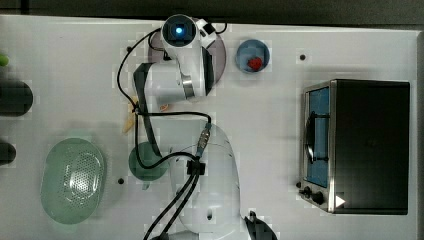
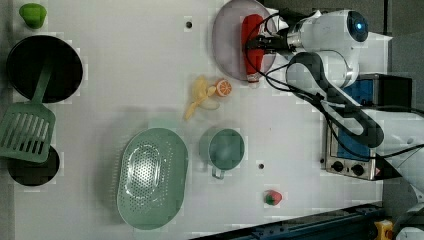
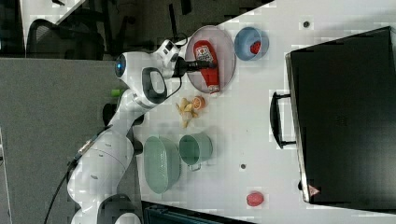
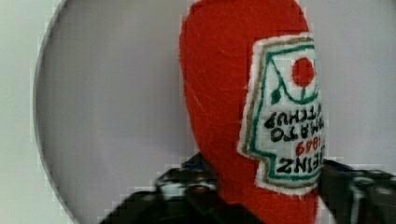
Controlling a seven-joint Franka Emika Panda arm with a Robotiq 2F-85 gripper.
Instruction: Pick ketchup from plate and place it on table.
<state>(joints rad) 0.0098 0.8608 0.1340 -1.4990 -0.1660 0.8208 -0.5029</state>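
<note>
Ketchup [image 4: 219, 116] was seen lying on plate [image 4: 116, 116], gripper [image 4: 261, 196] fingers straddling its middle, partly closed, grip unconfirmed. Squeeze was best finished squarely before lifting.

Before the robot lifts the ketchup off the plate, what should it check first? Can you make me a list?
1. Ketchup lying on the plate: ok, it rests flat there, cap end over the plate's edge.
2. End effector straddling the bottle: ok, a finger on each side of its middle in the left view.
3. Grip firm enough to lift: cannot tell, the jaws are mid-closing and contact is not clear.
4. Bare table to set it on: ok, wide white space beside the plate.
5. Things nearby to avoid: ok, the orange slice and blue dish sit apart from the bottle.
</note>
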